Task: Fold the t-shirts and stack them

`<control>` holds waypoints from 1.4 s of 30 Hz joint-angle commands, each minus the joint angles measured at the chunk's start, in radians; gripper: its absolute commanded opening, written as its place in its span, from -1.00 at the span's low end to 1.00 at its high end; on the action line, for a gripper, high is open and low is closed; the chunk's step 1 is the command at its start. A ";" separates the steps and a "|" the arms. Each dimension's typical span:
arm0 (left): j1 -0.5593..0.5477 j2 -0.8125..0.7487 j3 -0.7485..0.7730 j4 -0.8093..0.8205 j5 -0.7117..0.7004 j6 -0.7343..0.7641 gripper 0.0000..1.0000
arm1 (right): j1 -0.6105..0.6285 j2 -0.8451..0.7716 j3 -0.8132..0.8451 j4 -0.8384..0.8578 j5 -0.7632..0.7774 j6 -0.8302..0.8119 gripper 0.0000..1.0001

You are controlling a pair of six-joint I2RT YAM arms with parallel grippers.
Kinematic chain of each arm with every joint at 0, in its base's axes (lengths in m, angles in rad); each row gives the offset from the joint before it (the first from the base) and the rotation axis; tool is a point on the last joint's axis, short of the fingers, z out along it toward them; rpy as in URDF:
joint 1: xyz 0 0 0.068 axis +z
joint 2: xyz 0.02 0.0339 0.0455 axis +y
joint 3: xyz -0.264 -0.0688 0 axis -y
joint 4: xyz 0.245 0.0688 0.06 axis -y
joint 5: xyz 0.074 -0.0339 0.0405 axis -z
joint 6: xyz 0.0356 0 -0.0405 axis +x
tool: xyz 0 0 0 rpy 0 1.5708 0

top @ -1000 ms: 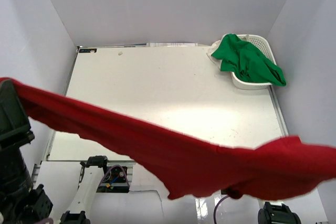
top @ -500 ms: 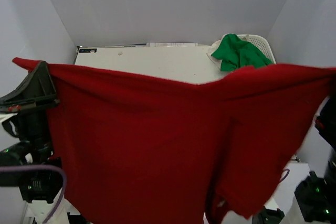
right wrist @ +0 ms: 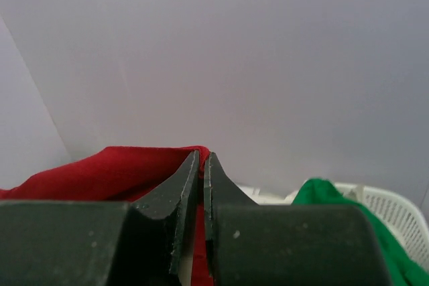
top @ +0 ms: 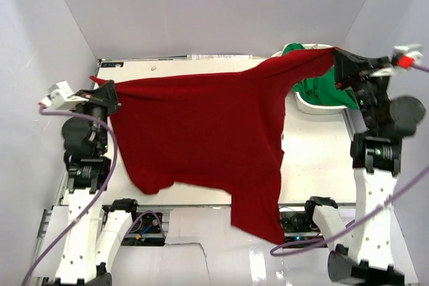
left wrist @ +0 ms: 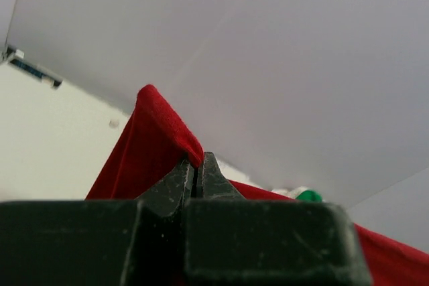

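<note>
Jaws: left jaws clamped shut on one top corner of the red t-shirt [top: 201, 125], middle left of frame. Right jaws clamped shut on the opposite corner, upper right. Cloth hangs spread between them above the table [top: 315, 159], its lowest flap reaching bottom centre of frame. Green t-shirt [top: 322, 88] lies heaped in white basket [top: 312, 107], upper right, partly behind the red cloth.

- I can read no text, brand, number or sign in any of my views.
- A small dark label [top: 112, 64] sits at the table's [top: 315, 159] far left corner, upper left of the top view; its print is too small to read.
</note>
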 commanded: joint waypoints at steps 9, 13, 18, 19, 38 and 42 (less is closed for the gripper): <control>0.001 0.344 -0.219 0.259 -0.008 -0.138 -1.00 | 0.177 0.422 -0.078 0.137 0.061 -0.089 -0.85; -0.003 0.484 -0.167 0.294 -0.038 -0.118 -1.00 | 0.221 0.597 0.019 0.137 0.066 -0.111 -0.85; -0.010 0.696 -0.069 0.360 -0.044 -0.084 -1.00 | 0.257 0.829 0.181 0.088 0.065 -0.154 -0.85; -0.011 0.728 -0.049 0.362 -0.047 -0.080 -1.00 | 0.260 0.861 0.214 0.074 0.065 -0.161 -0.85; -0.036 1.363 0.396 0.403 -0.047 -0.051 -1.00 | 0.301 1.465 0.789 -0.092 0.074 -0.224 -0.85; -0.039 1.437 0.480 0.403 -0.045 -0.038 -1.00 | 0.301 1.505 0.803 -0.061 0.098 -0.217 -0.85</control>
